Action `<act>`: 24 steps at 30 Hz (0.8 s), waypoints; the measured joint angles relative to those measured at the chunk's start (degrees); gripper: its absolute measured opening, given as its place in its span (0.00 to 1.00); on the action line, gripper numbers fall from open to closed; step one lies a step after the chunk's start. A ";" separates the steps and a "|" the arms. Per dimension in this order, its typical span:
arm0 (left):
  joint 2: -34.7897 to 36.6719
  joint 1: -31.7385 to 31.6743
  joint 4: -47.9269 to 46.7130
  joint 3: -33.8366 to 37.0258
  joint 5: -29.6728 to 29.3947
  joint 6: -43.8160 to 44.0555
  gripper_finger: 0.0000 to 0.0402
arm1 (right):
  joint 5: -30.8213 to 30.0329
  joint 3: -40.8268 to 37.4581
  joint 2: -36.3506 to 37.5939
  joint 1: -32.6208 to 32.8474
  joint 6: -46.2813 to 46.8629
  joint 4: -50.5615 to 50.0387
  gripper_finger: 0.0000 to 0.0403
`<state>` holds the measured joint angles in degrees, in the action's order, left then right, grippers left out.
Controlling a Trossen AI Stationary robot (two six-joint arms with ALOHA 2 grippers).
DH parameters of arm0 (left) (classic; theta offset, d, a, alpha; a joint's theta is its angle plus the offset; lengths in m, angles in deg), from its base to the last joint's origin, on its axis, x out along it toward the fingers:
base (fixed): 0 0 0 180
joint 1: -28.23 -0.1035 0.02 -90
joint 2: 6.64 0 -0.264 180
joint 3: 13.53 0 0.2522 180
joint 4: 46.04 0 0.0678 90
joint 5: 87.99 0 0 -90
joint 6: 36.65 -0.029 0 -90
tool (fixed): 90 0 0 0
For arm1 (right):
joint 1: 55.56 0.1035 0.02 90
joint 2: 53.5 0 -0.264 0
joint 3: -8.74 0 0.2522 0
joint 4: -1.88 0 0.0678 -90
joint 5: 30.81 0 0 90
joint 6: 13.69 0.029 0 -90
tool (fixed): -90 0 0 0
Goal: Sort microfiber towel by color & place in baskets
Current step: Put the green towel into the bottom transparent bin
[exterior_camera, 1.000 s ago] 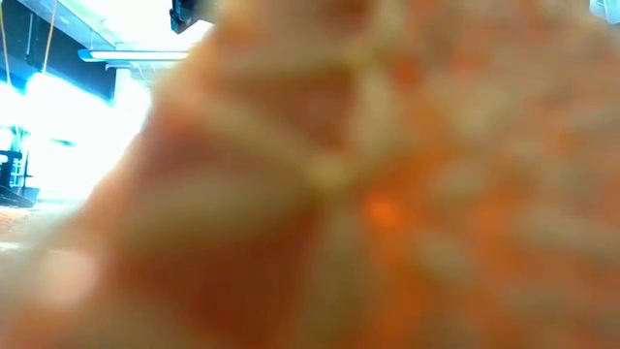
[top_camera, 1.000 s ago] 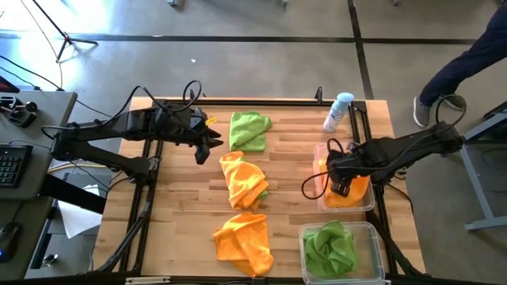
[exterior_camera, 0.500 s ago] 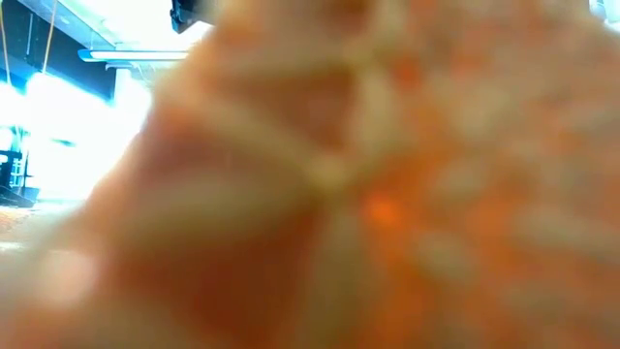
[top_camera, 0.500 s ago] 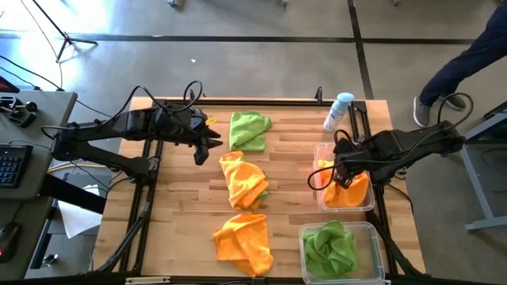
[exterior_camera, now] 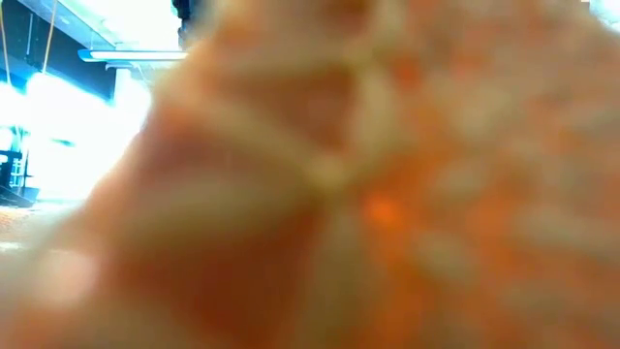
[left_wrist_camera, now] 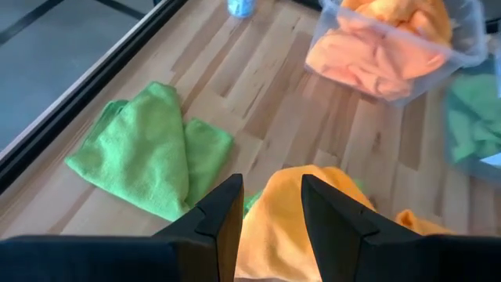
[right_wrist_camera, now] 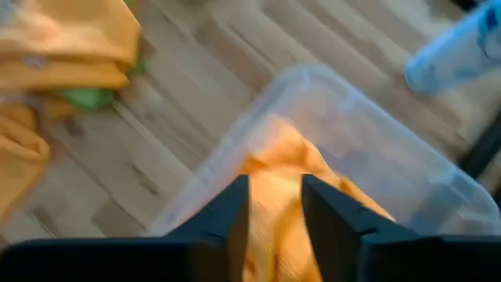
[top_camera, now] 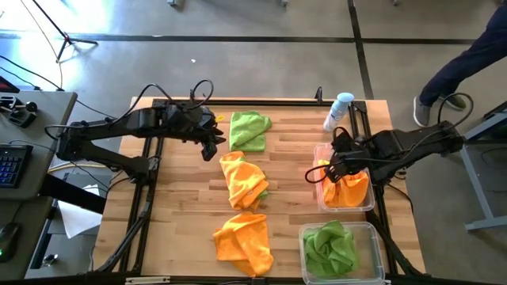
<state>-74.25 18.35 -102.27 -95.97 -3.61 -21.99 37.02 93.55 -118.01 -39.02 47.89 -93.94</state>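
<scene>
One lime green towel (top_camera: 249, 131) lies spread on the table toward the far edge and also shows in the left wrist view (left_wrist_camera: 149, 149). An orange towel pile (top_camera: 244, 180) lies mid-table with a bit of green under it. Another orange towel (top_camera: 244, 241) lies near the front edge. The far basket (top_camera: 321, 150) holds orange towels (right_wrist_camera: 274, 180). The near basket (top_camera: 368, 229) holds green towels. My left gripper (top_camera: 214, 144) is open and empty, left of the green towel and above the orange pile's far edge (left_wrist_camera: 270, 211). My right gripper (top_camera: 326, 170) is open over the far basket's left part (right_wrist_camera: 270, 211).
A white-and-blue spray bottle (top_camera: 339, 111) stands at the far right, just behind the far basket. An orange cloth close to the lens fills the low view (exterior_camera: 368, 194). A person's leg and shoe (top_camera: 447, 75) show on the floor beyond the table's far right corner.
My right gripper has risen out of the far basket and drawn a little toward the table's left and far edge, leaving the orange towels in the basket. My left arm has shifted slightly toward the table's right, toward the green towel.
</scene>
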 joint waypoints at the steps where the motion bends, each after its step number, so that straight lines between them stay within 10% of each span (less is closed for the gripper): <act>1: -0.57 -0.28 0.02 0.00 0.03 -0.40 0.30 | -0.72 0.00 0.00 -0.01 -0.79 1.37 0.23; 6: -4.95 -1.78 0.23 0.00 0.61 -3.52 0.30 | -6.49 -0.02 0.00 0.00 -4.95 10.12 0.02; 24: -29.65 -14.62 12.88 0.02 0.20 -4.42 0.30 | -15.05 -0.02 -0.52 -0.04 -12.66 25.77 0.00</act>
<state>-103.90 3.73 -89.38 -95.95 -3.41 -26.41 21.97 93.53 -118.52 -39.07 35.23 -68.17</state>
